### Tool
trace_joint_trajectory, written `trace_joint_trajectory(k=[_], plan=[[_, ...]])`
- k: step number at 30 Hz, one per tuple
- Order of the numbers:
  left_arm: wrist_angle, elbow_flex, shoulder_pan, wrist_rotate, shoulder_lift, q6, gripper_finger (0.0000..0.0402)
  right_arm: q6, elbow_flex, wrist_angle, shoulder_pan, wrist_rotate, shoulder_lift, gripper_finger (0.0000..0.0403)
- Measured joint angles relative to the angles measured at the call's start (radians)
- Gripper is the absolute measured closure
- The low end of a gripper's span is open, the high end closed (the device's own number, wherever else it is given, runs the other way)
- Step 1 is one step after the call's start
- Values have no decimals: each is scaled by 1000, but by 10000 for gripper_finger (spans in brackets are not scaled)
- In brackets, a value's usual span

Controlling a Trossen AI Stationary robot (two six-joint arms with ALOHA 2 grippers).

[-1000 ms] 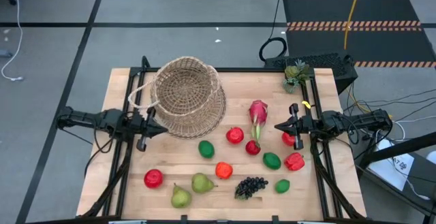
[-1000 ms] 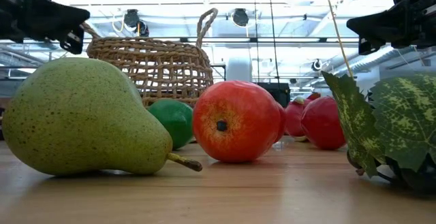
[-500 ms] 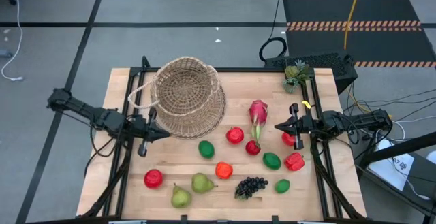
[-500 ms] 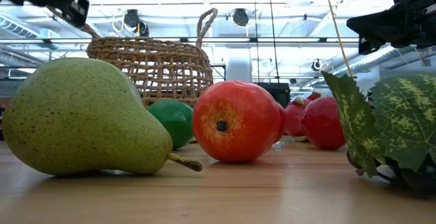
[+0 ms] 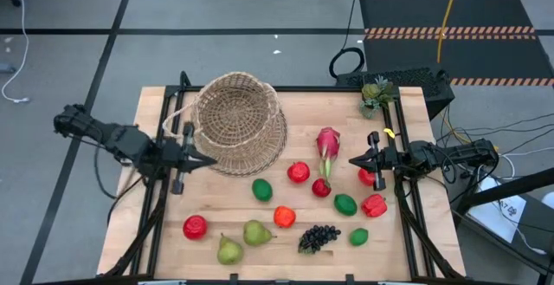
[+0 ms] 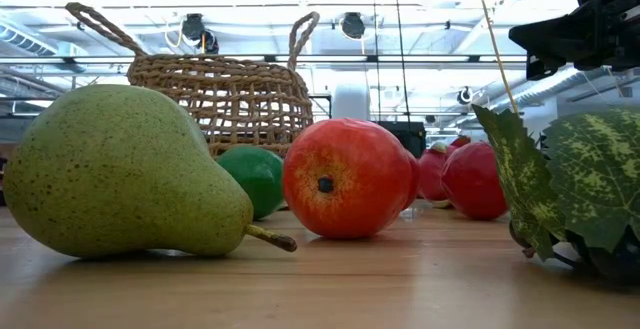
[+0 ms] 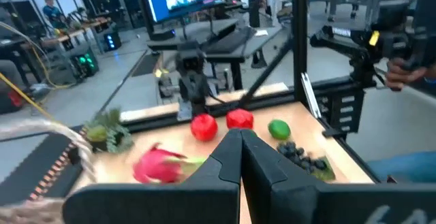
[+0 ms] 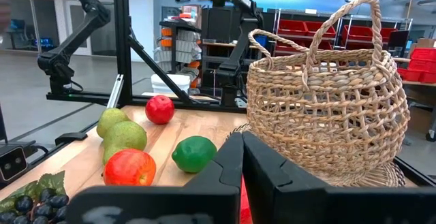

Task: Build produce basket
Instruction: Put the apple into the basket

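Observation:
The woven wicker basket [image 5: 238, 122] stands upright on its bottom at the far left-centre of the table, also in the low view [image 6: 225, 94] and right wrist view [image 8: 327, 94]. Toy produce lies loose on the wood: a pink dragon fruit [image 5: 327, 143], red apples [image 5: 298, 172] [image 5: 195, 227], limes [image 5: 261, 190] [image 5: 345, 204], a red pepper [image 5: 374, 205], pears [image 5: 256, 232] [image 5: 229, 251] and dark grapes [image 5: 318, 237]. My left gripper [image 5: 210, 159] [image 7: 240, 137] is shut and raised beside the basket's near-left side. My right gripper [image 5: 352, 161] [image 8: 242, 139] is shut, right of the dragon fruit.
A small green potted plant [image 5: 376, 94] sits at the far right corner. Black frame rails [image 5: 164, 198] run along the table's left and right sides. Bare wood [image 5: 216, 203] lies between the basket and the near row of fruit. A big pear [image 6: 120, 174] fills the low view's left.
My left gripper has risen, leaving the top of the low view, and its arm has swung so the elbow sits farther toward the table's left and far side. Its fingers stay shut. The right arm, basket and fruit have kept still.

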Motion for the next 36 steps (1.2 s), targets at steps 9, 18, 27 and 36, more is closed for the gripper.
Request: trace_joint_trajectory(k=[9,18,27,36], plan=[[-278,287,40,53,46,41,401,0,0,0,0,0,0,403],[-455,541,63,54,126,96,401,0,0,0,0,0,0,403],[-486,667,89,55,164,170,401,-1,0,0,0,0,0,403],[-481,669,110,88,164,137,401,-6,0,0,0,0,0,403]])
